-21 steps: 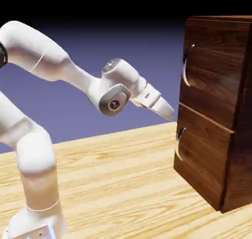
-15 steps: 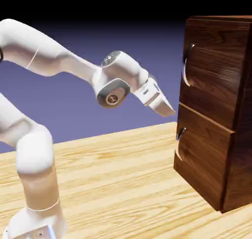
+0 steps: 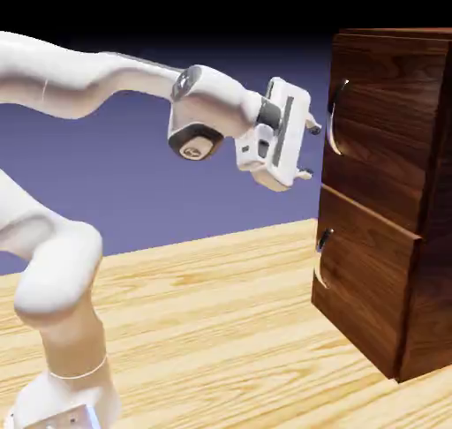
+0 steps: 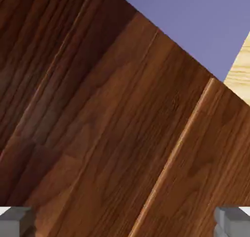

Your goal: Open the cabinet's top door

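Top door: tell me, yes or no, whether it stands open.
No, the top door lies flush against the cabinet in the exterior view.

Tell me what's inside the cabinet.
Nothing inside the cabinet can be seen: the top door and lower panel are both shut, covering whatever it may hold.

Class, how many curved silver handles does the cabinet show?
2: one curved silver metal handle on the upper dark wood panel, another on the lower. Others may hide on unseen sides.
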Controlling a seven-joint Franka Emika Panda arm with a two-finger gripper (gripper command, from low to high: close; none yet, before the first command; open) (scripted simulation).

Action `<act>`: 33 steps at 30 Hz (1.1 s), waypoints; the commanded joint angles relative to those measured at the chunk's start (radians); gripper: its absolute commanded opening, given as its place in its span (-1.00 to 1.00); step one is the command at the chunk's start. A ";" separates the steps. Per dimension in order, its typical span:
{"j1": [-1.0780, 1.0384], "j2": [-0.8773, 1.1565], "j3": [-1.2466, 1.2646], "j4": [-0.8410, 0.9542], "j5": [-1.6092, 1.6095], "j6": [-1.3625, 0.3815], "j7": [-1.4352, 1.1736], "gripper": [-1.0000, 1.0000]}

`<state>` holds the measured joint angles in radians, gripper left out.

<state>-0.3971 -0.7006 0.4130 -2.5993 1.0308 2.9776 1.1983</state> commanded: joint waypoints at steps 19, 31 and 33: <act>-0.328 -0.105 0.331 0.169 0.827 -0.048 0.367 0.00; -0.535 -0.171 0.540 0.276 1.348 -0.078 0.598 0.00; -0.570 -0.182 0.575 0.293 1.435 -0.083 0.637 0.00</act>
<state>-0.9669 -0.8825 0.9880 -2.3059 2.4662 2.8948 1.8351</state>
